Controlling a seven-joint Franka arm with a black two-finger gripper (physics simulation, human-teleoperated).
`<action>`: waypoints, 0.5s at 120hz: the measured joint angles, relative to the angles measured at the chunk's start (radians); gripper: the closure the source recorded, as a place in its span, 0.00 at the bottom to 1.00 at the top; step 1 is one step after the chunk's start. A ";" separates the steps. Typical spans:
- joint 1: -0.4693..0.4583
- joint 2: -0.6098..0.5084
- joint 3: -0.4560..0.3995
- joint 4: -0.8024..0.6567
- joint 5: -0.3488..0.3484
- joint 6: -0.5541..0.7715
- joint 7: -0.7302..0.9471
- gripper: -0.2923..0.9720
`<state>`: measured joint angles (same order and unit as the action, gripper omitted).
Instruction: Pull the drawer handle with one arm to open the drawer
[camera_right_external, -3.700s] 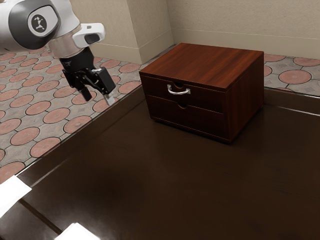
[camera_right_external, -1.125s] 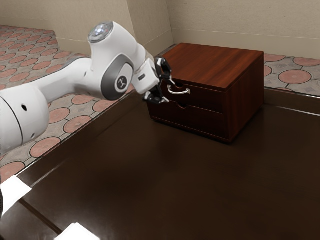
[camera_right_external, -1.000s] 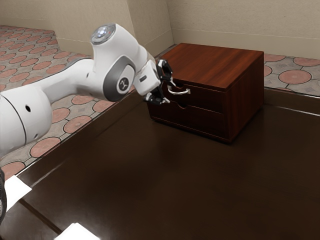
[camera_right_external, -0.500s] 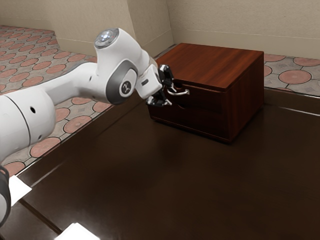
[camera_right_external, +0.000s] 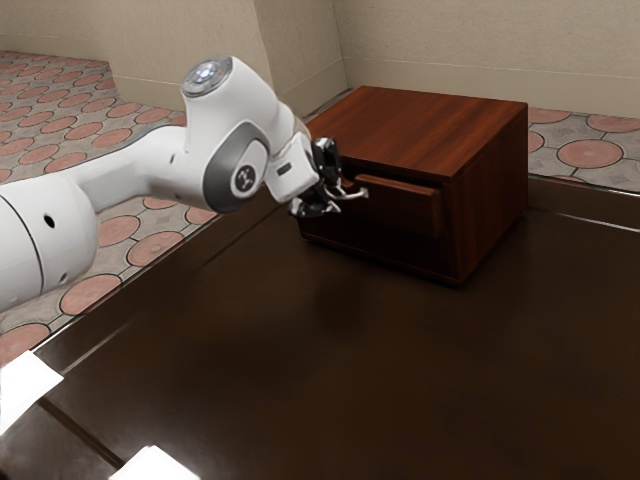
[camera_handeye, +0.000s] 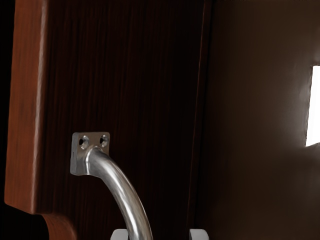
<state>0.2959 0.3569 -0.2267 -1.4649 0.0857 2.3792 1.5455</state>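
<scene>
**tom_k:** Drawer's moved, folks. Half a second back the top drawer (camera_right_external: 400, 205) was only barely out of the cabinet (camera_right_external: 440, 125). Now its front sticks clearly out toward the arm (camera_right_external: 150, 175). The claw (camera_right_external: 336, 187) has backed off with it, same spot on the handle (camera_right_external: 352, 192).

**resla:** Yep. And nearly four seconds ago the claw was hanging way out over the tiled floor (camera_right_external: 60, 270), well apart from the cabinet. Is it actually clamped on the handle, though?

**tom_k:** Honestly, can't tell. The claw sits right at the handle and the bar runs straight into it. Whether it's squeezed onto the bar or just standing apart around it, neither view settles.

**resla:** Wrist view's nice at least. The metal handle (camera_handeye: 117, 187) curves off its square screw plate (camera_handeye: 90, 146), two holes in it, and comes back toward the claw. The dark wood drawer front (camera_handeye: 125, 75) is just past the claw, behind the handle.

**tom_k:** The rest: the lower drawer (camera_right_external: 385, 245) is below the claw and further in, flush with the cabinet. The cabinet body is beyond the claw, on the side away from the arm. It stands on the dark bench (camera_right_external: 350, 360), which spreads out underneath the claw.
</scene>
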 joint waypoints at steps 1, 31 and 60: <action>0.000 -0.002 0.000 -0.003 0.000 0.000 0.000 0.73; 0.006 -0.068 0.004 -0.089 -0.003 -0.001 -0.003 0.73; 0.011 -0.141 0.008 -0.178 -0.005 -0.001 -0.009 0.74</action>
<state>0.3072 0.2163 -0.2189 -1.6430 0.0808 2.3786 1.5367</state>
